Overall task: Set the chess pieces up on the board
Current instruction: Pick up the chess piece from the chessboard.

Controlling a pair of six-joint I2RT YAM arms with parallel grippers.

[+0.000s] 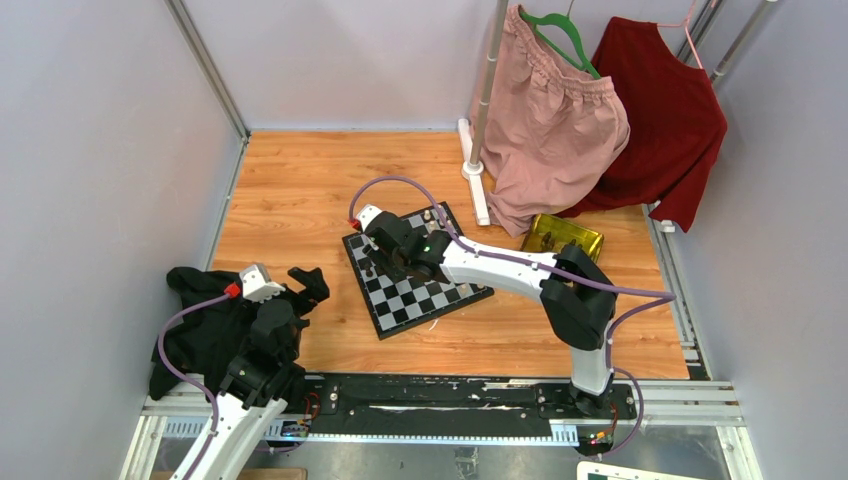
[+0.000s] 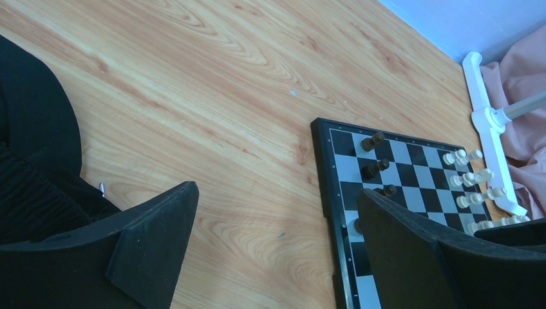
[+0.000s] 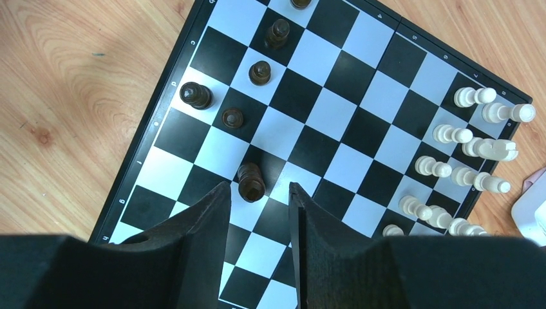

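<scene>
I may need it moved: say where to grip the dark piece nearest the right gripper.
Take the dark piece by its head from straight above: it stands upright and slim, with bare squares either side on the board for the right gripper.

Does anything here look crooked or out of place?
The board lies askew, turned at an angle to the edges of the table, with one corner pointing at the near edge.
</scene>
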